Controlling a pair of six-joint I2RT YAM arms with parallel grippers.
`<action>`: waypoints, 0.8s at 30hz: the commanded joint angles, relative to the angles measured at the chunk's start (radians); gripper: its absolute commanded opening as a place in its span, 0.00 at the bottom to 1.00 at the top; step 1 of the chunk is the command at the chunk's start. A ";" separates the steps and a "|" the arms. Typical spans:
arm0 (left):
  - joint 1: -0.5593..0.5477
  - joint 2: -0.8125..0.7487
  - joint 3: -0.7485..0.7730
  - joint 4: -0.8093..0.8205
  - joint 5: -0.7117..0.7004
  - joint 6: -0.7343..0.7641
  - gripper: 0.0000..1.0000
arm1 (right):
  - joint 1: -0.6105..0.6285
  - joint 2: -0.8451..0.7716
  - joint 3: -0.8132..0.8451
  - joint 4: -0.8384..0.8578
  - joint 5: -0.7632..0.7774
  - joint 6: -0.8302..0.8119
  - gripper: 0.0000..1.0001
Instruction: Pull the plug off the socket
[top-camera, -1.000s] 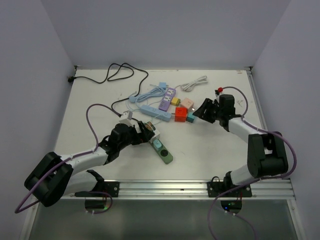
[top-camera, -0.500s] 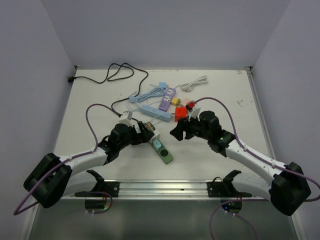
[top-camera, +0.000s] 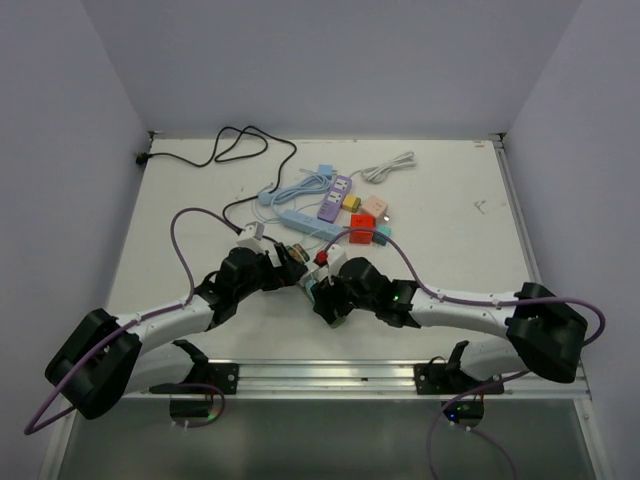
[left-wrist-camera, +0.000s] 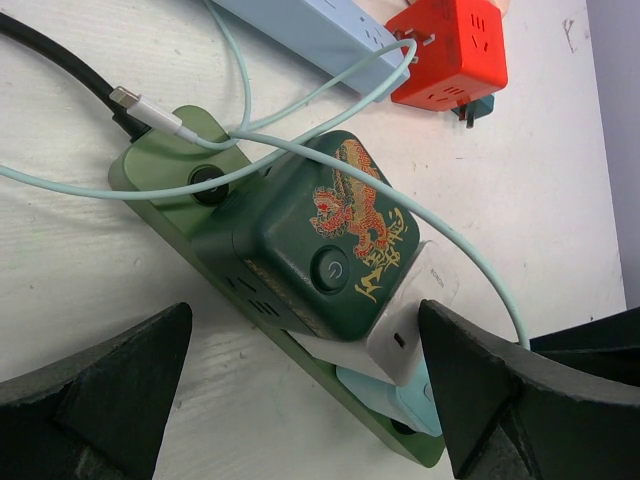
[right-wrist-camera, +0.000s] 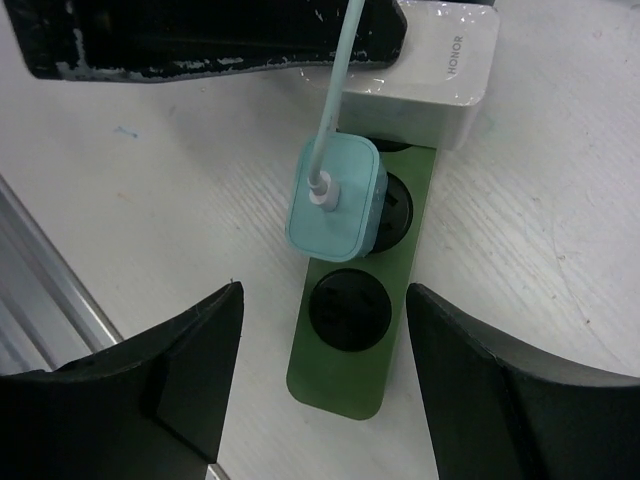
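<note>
The green power strip is seen lying flat on the bench, near its front edge between the two arms. A teal plug with a pale cable is seated in one socket, just beside a white charger; a dark green adapter with a dragon print is plugged in next to that. The right gripper is held spread above the teal plug, nothing being pinched. The left gripper is likewise spread, its fingers set on either side of the strip at the dark adapter. A red cube adapter lies well apart
</note>
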 joint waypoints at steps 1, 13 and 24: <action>0.005 0.008 -0.022 -0.151 -0.026 0.078 0.98 | 0.040 0.052 0.086 0.047 0.164 -0.025 0.70; 0.005 0.021 -0.028 -0.137 -0.023 0.079 0.98 | 0.085 0.181 0.150 0.084 0.239 -0.014 0.61; 0.005 0.037 -0.030 -0.125 -0.019 0.081 0.99 | 0.088 0.195 0.149 0.083 0.274 0.000 0.31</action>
